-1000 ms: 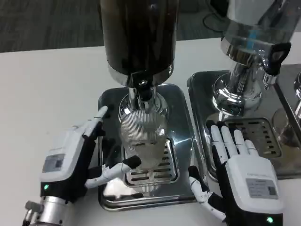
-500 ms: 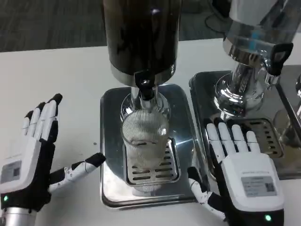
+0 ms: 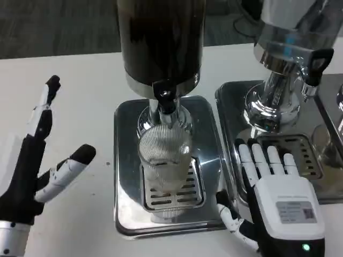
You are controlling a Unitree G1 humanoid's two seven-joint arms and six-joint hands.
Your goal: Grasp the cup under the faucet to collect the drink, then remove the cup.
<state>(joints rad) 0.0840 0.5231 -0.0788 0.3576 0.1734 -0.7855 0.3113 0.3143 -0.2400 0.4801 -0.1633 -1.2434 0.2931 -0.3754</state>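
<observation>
Partly cropped, left hand (image 3: 29, 171) spreads open fingers (image 3: 45, 107).

The cup (image 3: 164, 160) stands on the drip grate (image 3: 172, 196) of the centre tray (image 3: 126, 160), right under the faucet (image 3: 164, 98) of the dispenser (image 3: 161, 43). Left hand (image 3: 32, 171) hovers over the table (image 3: 69, 96), well left of the tray. Right hand (image 3: 276, 198) lies on the neighbouring tray (image 3: 230, 101), before the second dispenser (image 3: 289, 48).

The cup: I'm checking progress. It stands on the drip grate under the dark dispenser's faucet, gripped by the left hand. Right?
Not quite. In the head view the cup does stand on the grate under the faucet, but the left hand is open beside the tray, touching nothing.
</observation>
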